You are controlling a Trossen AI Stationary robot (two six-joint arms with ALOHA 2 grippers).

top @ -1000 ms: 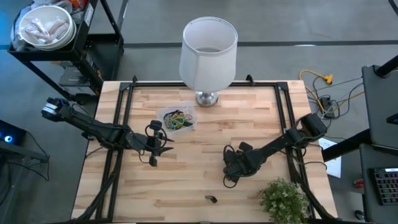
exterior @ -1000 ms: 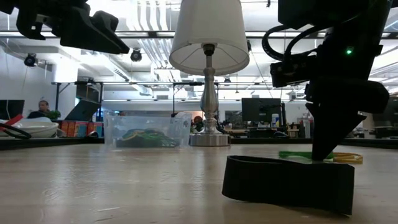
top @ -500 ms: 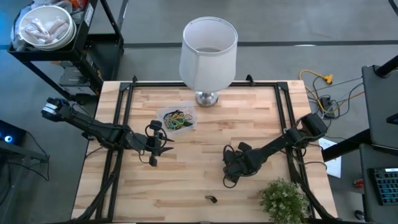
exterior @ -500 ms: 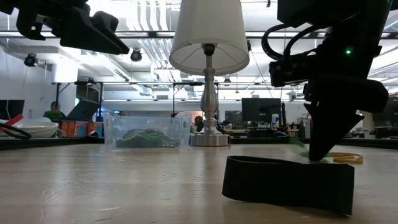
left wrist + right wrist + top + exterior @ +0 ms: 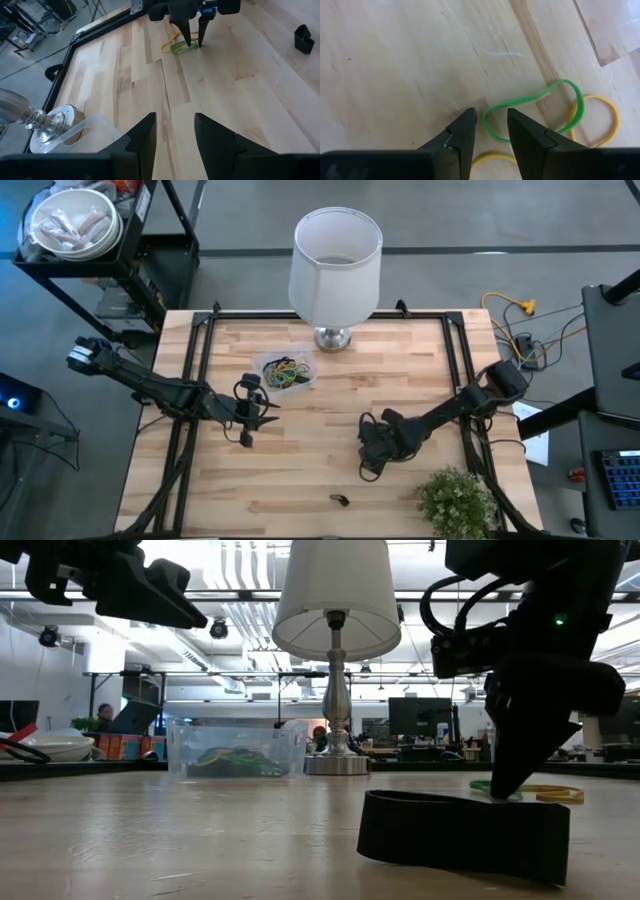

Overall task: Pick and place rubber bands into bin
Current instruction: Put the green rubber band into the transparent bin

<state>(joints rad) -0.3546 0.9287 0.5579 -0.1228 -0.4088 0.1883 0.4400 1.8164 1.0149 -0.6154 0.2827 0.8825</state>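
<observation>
The right gripper (image 5: 489,131) is down at the table, jaws narrowly spread astride one end of a green rubber band (image 5: 538,104), with yellow rubber bands (image 5: 598,116) just beside it. The left gripper (image 5: 174,131), jaws parted and empty, hovers just near of the bin (image 5: 284,371), which holds more bands

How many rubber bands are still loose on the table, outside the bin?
4 seen: a green band between the right tool's open fingers, a yellow loop beside it, another yellow one partly hidden behind that tool, and a black band near the table's front edge.
</observation>
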